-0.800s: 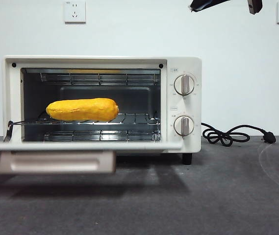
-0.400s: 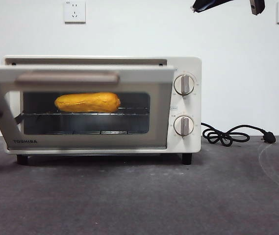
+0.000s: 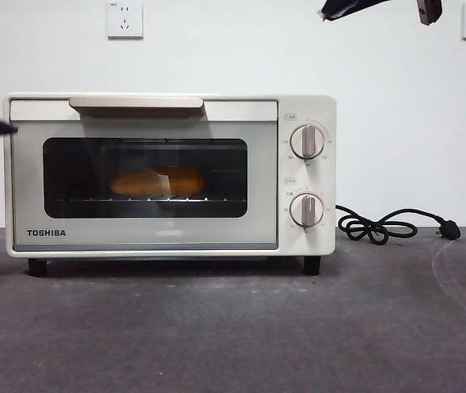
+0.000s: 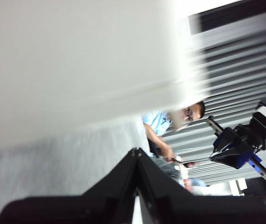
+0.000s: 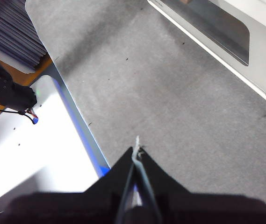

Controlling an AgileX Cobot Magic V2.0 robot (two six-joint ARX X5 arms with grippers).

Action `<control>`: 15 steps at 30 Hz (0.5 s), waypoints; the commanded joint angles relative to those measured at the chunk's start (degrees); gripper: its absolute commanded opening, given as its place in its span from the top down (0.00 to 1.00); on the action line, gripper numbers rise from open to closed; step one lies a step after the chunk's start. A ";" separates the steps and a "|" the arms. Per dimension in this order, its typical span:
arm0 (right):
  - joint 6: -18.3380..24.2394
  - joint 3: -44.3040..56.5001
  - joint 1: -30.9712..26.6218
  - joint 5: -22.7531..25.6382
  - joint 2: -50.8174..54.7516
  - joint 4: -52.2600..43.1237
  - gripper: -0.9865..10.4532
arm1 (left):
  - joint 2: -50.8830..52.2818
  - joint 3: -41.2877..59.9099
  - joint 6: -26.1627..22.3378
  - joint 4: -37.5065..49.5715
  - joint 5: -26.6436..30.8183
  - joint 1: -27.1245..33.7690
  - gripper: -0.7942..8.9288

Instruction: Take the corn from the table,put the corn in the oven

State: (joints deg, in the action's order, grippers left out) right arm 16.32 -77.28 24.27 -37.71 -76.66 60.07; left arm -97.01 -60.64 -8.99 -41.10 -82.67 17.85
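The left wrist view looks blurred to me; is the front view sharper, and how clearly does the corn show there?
Left wrist view: streaked with motion blur, with a washed-out white surface filling most of it. Front view: sharp, but the yellow-orange tapered corn looks dim and brownish behind the dark glass window of the cream-white boxy oven.

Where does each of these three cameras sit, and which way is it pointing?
Front view: low, at table height, looking level at the oven; corn behind the shut door; black arm tips at the top edge and left edge.
Left wrist view: on the left arm, close against a blurred white surface; left gripper, jaws together, at the bottom.
Right wrist view: on the right arm, high, looking down at the table; right gripper, jaws together.
Shared: front and right wrist views both show the oven and table.
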 commanded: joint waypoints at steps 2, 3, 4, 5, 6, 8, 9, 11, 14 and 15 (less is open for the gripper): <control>0.20 -0.04 0.02 -0.22 -0.33 -0.31 0.92 | 1.79 -3.37 1.51 0.04 0.31 -0.15 0.93; 0.22 -0.04 0.02 -0.20 -0.33 -0.31 0.92 | 2.14 -4.22 2.01 0.07 0.52 -0.15 0.93; 0.22 -0.04 0.02 -0.22 -0.33 -0.31 0.92 | 2.60 -5.14 2.45 0.11 0.98 -0.15 0.93; 0.22 -0.04 0.02 -0.22 -0.33 -0.31 0.92 | 3.06 -6.03 3.15 0.11 2.16 -0.15 0.93; 0.22 -0.04 0.02 -0.22 -0.33 -0.31 0.92 | 3.43 -6.82 3.78 0.04 3.48 -0.15 0.93; 0.20 -0.04 0.02 -0.22 -0.33 -0.31 0.92 | 4.28 -8.13 5.60 0.04 5.79 -0.15 0.93; 0.22 -0.04 0.02 -0.22 -0.33 -0.28 0.92 | 4.74 -8.37 6.10 0.04 6.23 -0.15 0.93; 0.22 -0.04 0.02 -0.22 -0.33 -0.28 0.92 | 5.86 -8.46 6.16 0.02 6.29 -0.15 0.93; 0.39 -0.04 0.02 -0.22 -0.33 -0.31 0.92 | 7.32 -8.46 6.19 -0.07 8.61 -0.22 0.93; 0.42 -0.04 0.02 -0.22 -0.33 -0.31 0.92 | 7.80 -8.46 6.23 -0.33 10.10 -0.22 0.93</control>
State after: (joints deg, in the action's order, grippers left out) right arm 16.32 -77.28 24.27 -37.74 -76.66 60.03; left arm -89.36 -69.34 -3.14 -41.28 -73.32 17.82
